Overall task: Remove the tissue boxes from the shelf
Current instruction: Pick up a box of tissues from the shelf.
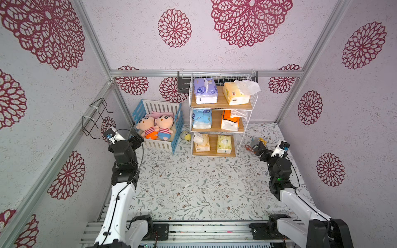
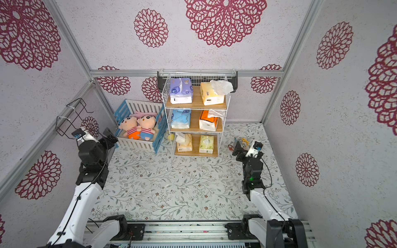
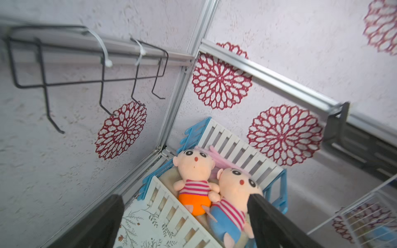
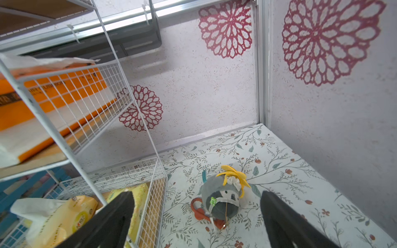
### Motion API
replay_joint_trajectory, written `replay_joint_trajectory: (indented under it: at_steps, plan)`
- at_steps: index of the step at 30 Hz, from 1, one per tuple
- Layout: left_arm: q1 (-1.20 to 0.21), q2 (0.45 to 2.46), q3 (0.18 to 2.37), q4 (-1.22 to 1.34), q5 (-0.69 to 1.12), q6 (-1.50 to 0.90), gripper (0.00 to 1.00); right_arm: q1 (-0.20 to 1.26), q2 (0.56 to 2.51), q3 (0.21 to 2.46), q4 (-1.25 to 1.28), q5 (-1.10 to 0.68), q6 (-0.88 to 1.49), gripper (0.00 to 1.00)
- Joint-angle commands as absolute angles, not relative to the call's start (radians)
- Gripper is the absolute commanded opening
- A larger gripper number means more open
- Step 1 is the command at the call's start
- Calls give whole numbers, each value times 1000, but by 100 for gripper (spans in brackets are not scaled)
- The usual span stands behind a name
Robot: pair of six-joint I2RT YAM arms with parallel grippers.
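Between the two pairs of jaws and farther out than both, against the back wall: one shelf [image 1: 220, 101], three tiers of white wire and wooden boards. Whole in both top views. In the right wrist view only its near side, just to the left of the right gripper [image 4: 197, 193]. In the left wrist view only a blurred wire corner.

Straight ahead of the left gripper [image 3: 185, 197], near the jaws: one blue-and-white crib [image 1: 159, 106], plain in the top views and the left wrist view.

Both pairs of jaws wide apart, empty.

Six tissue packs, all on the shelf, two per tier, counted in both top views:
- Top: purple pack [image 1: 205, 90] and yellow-orange pack [image 1: 233, 96].
- Middle: light blue pack [image 1: 201, 118] and orange-and-white pack [image 1: 229, 122].
- Bottom: cream-yellow pack [image 1: 203, 145] and pale green pack [image 1: 224, 143].

In the right wrist view only three of them: orange-and-white higher than the jaws, cream-yellow and pale green beside the left finger.

Two dolls side by side in the crib, ahead of the left jaws: doll in orange shorts [image 1: 145, 125], doll in blue shorts [image 1: 164, 124].

One small grey toy [image 4: 219, 201] on the floor just ahead of the right jaws, sharp in the right wrist view, partly hidden behind the gripper in the top views. One small yellow toy [image 1: 186, 135] between crib and shelf, in the top views only.
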State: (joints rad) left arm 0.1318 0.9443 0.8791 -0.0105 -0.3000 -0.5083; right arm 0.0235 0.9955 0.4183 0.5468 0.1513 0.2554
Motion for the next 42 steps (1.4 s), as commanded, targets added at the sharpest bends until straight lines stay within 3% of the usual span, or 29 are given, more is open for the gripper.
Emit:
replay_joint_trajectory:
  at_steps: [1, 5, 9, 16, 25, 42]
  plan:
    - [138, 931, 989, -347, -191, -655, 97, 21, 869, 501, 226, 77, 352, 99]
    - [137, 1023, 1271, -562, -34, -623, 97, 21, 770, 603, 78, -15, 388, 98]
    - [126, 1130, 1502, -655, 156, -654, 97, 23, 793, 783, -92, -105, 463, 93]
    - [-14, 1179, 1524, -493, 264, -637, 97, 56, 990, 1107, -319, -316, 632, 84]
    - [-165, 1312, 1521, -324, 314, -541, 97, 247, 1086, 1410, -288, -226, 726, 81]
    - [-243, 1415, 1409, -202, 284, -432, 97, 541, 1632, 2126, -543, 91, 710, 77]
